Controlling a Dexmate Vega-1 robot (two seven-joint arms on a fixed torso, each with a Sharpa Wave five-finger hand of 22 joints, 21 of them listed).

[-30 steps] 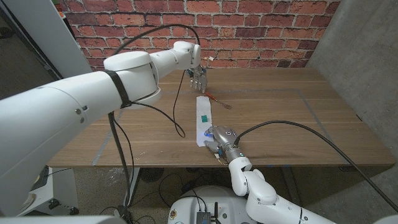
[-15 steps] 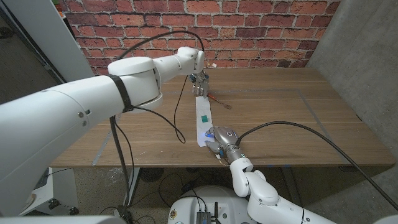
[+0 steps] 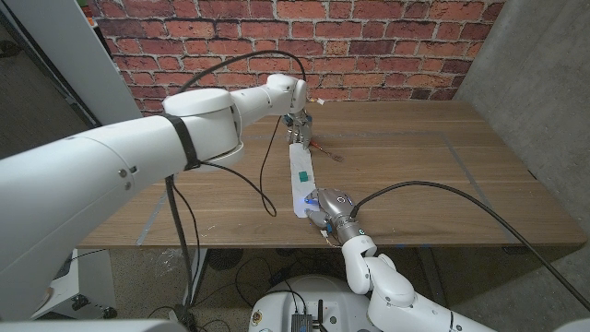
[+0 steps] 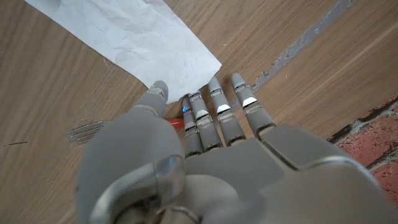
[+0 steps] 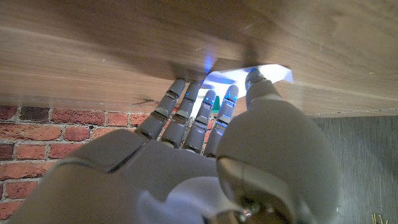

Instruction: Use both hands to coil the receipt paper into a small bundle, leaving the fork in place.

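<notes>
— Left hand (image 3: 297,126)?
— Reached far across toward 12 o'clock, fingers (image 4: 219,112) straight, side by side, tips down on the table and touching the paper strip's far end; nothing gripped.
— Right hand (image 3: 324,210)?
— Low at 6 o'clock, near the table's front edge, fingers (image 5: 186,115) extended and slightly apart over the strip's near end, holding it in place, forearm bent in from the bottom right
</notes>
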